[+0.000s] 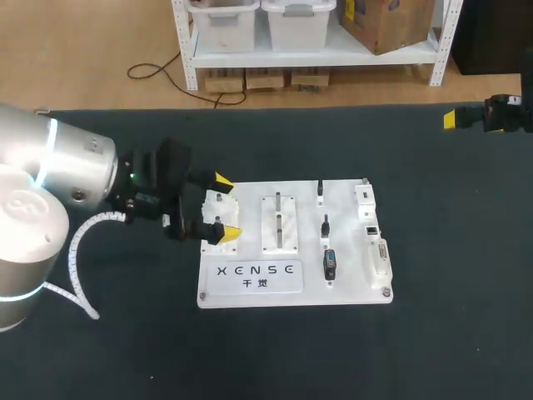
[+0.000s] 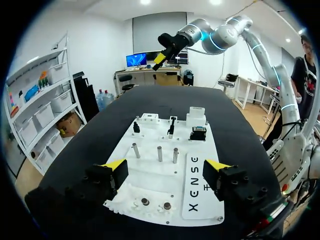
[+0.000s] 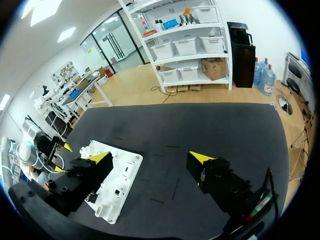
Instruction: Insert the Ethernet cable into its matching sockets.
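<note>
The white connector board (image 1: 250, 283) lies mid-table. It carries small black plugs (image 1: 326, 225), a black socket (image 1: 371, 229) and a white socket block (image 1: 365, 196) along its right side. I see no loose Ethernet cable in any view. My left gripper (image 1: 226, 207) is open at the board's left edge, its fingers straddling a white fixture (image 1: 218, 212). In the left wrist view the left gripper (image 2: 165, 170) stands open over the board (image 2: 200, 200), with the black socket (image 2: 198, 133) far ahead. My right gripper (image 1: 454, 118) hovers at the table's far right, and the right wrist view shows it (image 3: 150, 157) open and holding nothing.
Three metal pegs (image 2: 159, 152) stand upright on the board ahead of the left gripper. A long white connector (image 1: 379, 258) sits at the board's right edge. Dark table mat (image 1: 450, 250) surrounds the board. The board's near corner (image 3: 112, 200) lies well away from the right gripper's finger.
</note>
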